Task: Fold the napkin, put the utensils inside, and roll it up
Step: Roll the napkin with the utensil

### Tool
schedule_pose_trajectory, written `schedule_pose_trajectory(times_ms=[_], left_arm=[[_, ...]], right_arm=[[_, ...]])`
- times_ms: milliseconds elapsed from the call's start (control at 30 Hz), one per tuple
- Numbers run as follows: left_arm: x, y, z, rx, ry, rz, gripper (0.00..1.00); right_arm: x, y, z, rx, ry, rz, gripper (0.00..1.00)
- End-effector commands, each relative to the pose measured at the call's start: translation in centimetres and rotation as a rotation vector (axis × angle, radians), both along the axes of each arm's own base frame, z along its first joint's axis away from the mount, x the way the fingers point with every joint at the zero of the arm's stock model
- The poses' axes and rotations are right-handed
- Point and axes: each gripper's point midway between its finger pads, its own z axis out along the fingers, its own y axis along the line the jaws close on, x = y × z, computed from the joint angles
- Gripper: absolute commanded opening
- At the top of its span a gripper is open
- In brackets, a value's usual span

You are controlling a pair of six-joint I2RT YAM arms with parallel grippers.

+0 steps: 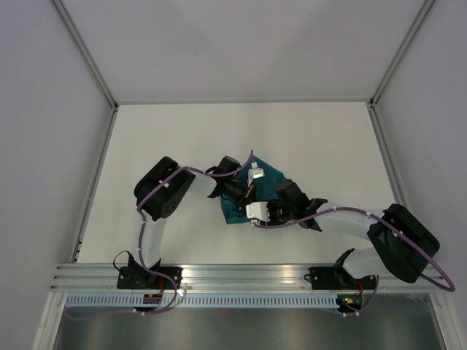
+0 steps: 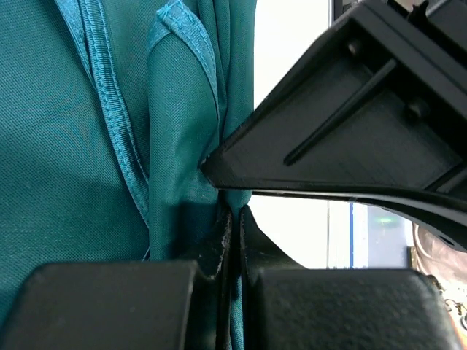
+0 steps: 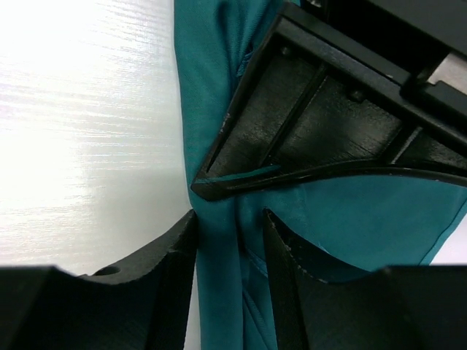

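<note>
Napkin [image 1: 271, 177], bunched at centre of table [image 1: 182, 146] in my top view; only wrist views show left gripper [image 2: 233, 219], from nine o'clock, pinched shut on a fold, right gripper [image 3: 230, 230], from four o'clock, parted astride another.

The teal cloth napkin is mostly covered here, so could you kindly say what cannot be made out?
Top view: the left arm and right arm cover much of the teal cloth napkin, hiding its folds.
Left wrist view: the left gripper pinches cloth; the frame cuts off the rest.
Right wrist view: whether the right gripper touches the fold between its jaws is unclear.
No utensil shows anywhere.
</note>
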Motion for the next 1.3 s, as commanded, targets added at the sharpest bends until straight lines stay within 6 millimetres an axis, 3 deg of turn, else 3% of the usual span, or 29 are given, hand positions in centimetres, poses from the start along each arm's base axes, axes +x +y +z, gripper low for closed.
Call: schedule_pose_trajectory(times_ms=[0,267,300,367,500,567,733,867,1133,1200,1267], left_arm=[[-0.8,1.4,-3.4,0.120,0.062,0.022,0.02],[0.3,1.4,-3.3,0.145,0.020,0.052,0.04],[0.7,1.3,-2.7,0.142,-0.005,0.062,0.10],[1.6,1.3,-2.1,0.151,-0.044,0.090,0.14],[4.0,1.2,0.2,0.148,-0.133,0.154,0.27],[5.3,1.6,0.4,0.184,-0.164,0.210,0.33],[7.5,2.1,1.8,0.207,-0.211,0.308,0.34],[10.5,3.6,2.5,0.281,-0.276,0.481,0.35],[14.8,8.2,6.9,0.278,-0.367,0.793,0.37],[15.6,10.0,7.1,0.309,-0.399,0.893,0.37],[16.7,12.2,8.7,0.328,-0.455,1.031,0.37]], right_arm=[[0.1,0.0,-0.8,-0.035,-0.005,0.009,0.45],[-1.1,-0.7,-2.7,-0.127,0.085,0.038,0.20],[-1.4,-0.9,-2.9,-0.150,0.111,0.041,0.19],[-1.8,-1.0,-3.0,-0.166,0.143,0.046,0.14],[-3.0,-1.5,-3.5,-0.211,0.229,0.061,0.09],[-3.5,-1.6,-3.7,-0.225,0.264,0.066,0.08],[-4.2,-1.6,-3.8,-0.238,0.338,0.080,0.07],[-4.5,-1.5,-3.8,-0.232,0.424,0.087,0.07],[-4.5,-1.6,-3.1,-0.231,0.626,0.103,0.06],[-4.4,-1.8,-2.9,-0.233,0.713,0.091,0.06],[-4.4,-1.8,-2.8,-0.238,0.792,0.101,0.06]])
